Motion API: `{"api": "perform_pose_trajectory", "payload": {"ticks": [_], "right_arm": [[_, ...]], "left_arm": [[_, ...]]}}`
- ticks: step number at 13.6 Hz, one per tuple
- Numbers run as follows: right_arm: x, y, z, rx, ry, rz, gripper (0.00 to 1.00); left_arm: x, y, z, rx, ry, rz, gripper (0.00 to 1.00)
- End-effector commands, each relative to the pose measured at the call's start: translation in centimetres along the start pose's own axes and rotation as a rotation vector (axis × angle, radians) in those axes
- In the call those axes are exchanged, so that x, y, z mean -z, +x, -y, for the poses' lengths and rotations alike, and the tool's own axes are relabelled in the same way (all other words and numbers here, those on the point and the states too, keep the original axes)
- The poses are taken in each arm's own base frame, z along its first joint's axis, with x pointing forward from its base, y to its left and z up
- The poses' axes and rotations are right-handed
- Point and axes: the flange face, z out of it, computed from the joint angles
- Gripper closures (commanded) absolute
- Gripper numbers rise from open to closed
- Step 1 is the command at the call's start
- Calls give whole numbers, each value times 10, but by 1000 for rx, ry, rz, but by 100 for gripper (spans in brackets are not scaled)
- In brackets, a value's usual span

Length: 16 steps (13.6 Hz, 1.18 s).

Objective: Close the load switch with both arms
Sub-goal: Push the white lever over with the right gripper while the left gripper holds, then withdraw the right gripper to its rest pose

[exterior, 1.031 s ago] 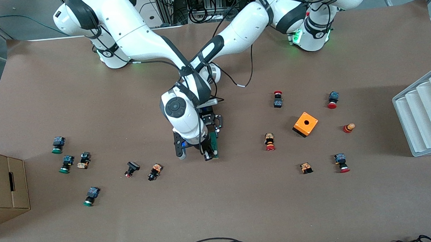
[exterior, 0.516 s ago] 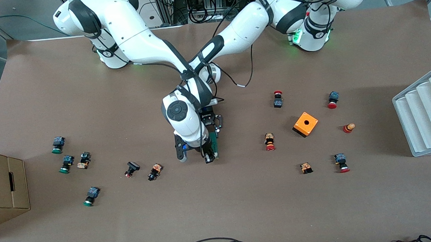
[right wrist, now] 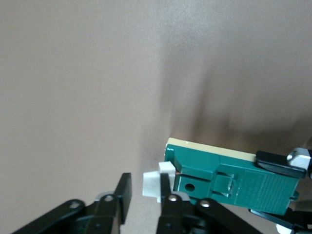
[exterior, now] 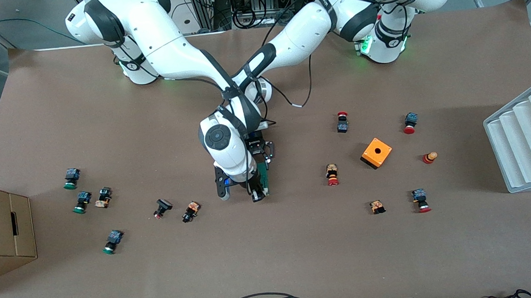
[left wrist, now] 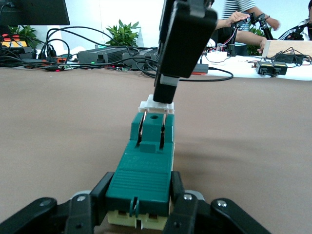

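The green load switch (exterior: 263, 175) lies on the brown table near its middle. My left gripper (exterior: 260, 160) is shut on the end of it away from the tab; in the left wrist view the gripper (left wrist: 141, 190) clamps the switch body (left wrist: 146, 163). The white tab (left wrist: 156, 106) sticks out at the other end. My right gripper (exterior: 239, 192) hangs over that end, open. In the right wrist view my right gripper (right wrist: 145, 192) has the white tab (right wrist: 151, 185) between its fingers, against one finger (right wrist: 165, 187). The switch body (right wrist: 234, 180) lies beside it.
An orange box with a hole (exterior: 376, 152) and several red-capped pushbuttons (exterior: 332, 174) lie toward the left arm's end. Green-capped pushbuttons (exterior: 81, 202) lie toward the right arm's end. A grey rack (exterior: 524, 140) and a cardboard box (exterior: 4, 231) stand at the table's ends.
My right wrist has shifted very slightly over the tab end of the switch. The left gripper and the switch have not moved.
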Motion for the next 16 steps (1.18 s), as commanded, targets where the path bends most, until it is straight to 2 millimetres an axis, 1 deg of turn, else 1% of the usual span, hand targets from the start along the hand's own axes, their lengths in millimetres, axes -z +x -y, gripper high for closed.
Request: {"api": "perform_pose_trajectory", "payload": {"ticks": [1,2,3,4,6,9,10,11,12,13,14,15,16], "right_arm": [[24,5,16,-23,-38,46,7],[39,10,23,-10,-47,54,3],[57,16,29,23,-59,61,0],[80,23,36,67,-74,74,0],[123,49,44,152,-121,93,0],[187,98,46,341,-178,139,0],[209,117,45,419,-193,159,0],[231,137,43,486,-207,181,0],[252,160,41,559,-214,202,0],[275,186,38,627,-214,222,0],[295,206,34,705,-216,247,0],[313,232,30,791,-225,263,0],[332,251,26,908,-228,274,0]], "left_arm": [[8,-6,-8,17,-13,0,49],[7,-11,-6,12,-10,2,49],[7,-11,-6,12,-9,3,49],[7,-10,-6,13,-10,1,50],[8,-9,-8,12,-13,0,50],[8,-10,-7,9,-13,2,49],[8,-7,-9,6,-14,0,42],[8,-6,-9,5,-15,2,28],[8,-4,-10,9,-15,2,10],[8,-2,-10,9,-15,0,0],[9,-1,-11,10,-15,1,0],[8,-1,-10,12,-13,1,0],[9,-1,-11,12,-15,1,0]]}}
